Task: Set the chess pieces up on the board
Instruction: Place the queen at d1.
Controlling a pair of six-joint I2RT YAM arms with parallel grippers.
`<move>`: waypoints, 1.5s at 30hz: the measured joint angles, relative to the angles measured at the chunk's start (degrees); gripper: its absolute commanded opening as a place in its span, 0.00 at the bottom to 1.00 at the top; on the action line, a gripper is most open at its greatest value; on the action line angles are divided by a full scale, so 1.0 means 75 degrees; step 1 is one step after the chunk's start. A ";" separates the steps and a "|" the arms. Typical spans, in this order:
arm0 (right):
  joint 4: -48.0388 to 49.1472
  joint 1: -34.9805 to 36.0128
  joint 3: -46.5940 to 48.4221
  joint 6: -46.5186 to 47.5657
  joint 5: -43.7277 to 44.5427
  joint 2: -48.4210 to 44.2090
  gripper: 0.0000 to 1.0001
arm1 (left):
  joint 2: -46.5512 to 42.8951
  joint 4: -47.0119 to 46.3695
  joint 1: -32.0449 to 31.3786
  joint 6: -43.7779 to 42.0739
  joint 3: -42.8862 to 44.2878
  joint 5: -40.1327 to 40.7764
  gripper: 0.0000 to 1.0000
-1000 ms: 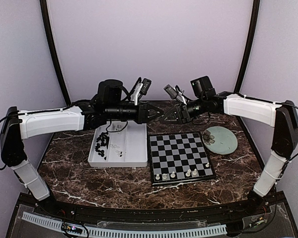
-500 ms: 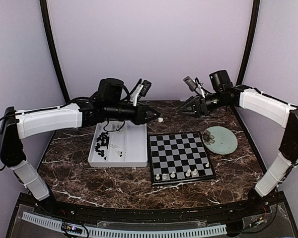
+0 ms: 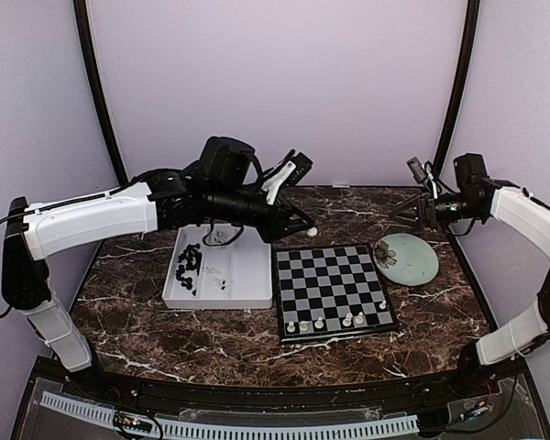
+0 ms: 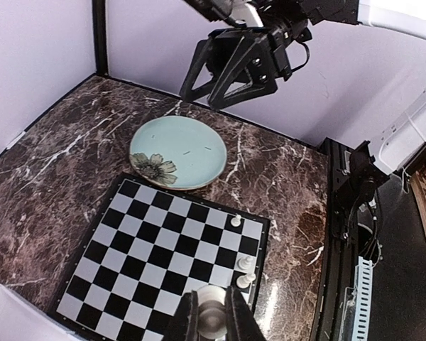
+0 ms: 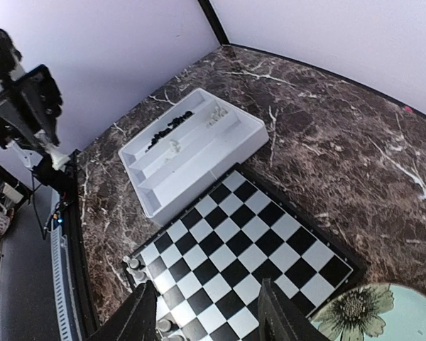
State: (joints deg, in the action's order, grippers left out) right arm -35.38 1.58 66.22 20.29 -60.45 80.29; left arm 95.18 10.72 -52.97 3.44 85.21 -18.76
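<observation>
One board (image 3: 330, 275), one tray (image 3: 247, 275), one plate (image 3: 412, 261), six white pieces (image 3: 319, 323) on the board.

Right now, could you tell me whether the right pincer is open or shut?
Open: the right pincer has its fingers spread wide, with nothing held between them.

My fingers (image 5: 273, 317) look like matt plastic; the table (image 3: 137, 302) is glossy veined stone, the board (image 3: 330, 286) shiny, the tray (image 3: 247, 272) matt plastic, the plate (image 3: 422, 266) glazed.
</observation>
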 measured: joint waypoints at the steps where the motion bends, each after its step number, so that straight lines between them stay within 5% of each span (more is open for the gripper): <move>1: 0.0149 -0.0012 -0.0350 -0.0006 0.0166 -0.0204 0.51 | 0.0076 0.0099 -0.0154 -0.0134 0.0119 0.0082 0.07; 11: 0.1332 -0.0012 -0.2498 0.0012 0.1306 -0.1239 0.51 | 0.1291 0.0758 -0.1236 -0.1035 0.0740 0.0472 0.07; 45: 0.1918 -0.0012 -0.2585 0.0087 0.1475 -0.1163 0.52 | 0.3978 0.1378 -0.1620 -0.1585 0.1641 0.0475 0.09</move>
State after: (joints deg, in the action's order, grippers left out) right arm -20.99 1.50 46.83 20.95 -49.39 71.57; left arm 125.01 21.06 -65.12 -8.45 97.51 -15.20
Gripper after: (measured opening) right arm 0.514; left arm 0.110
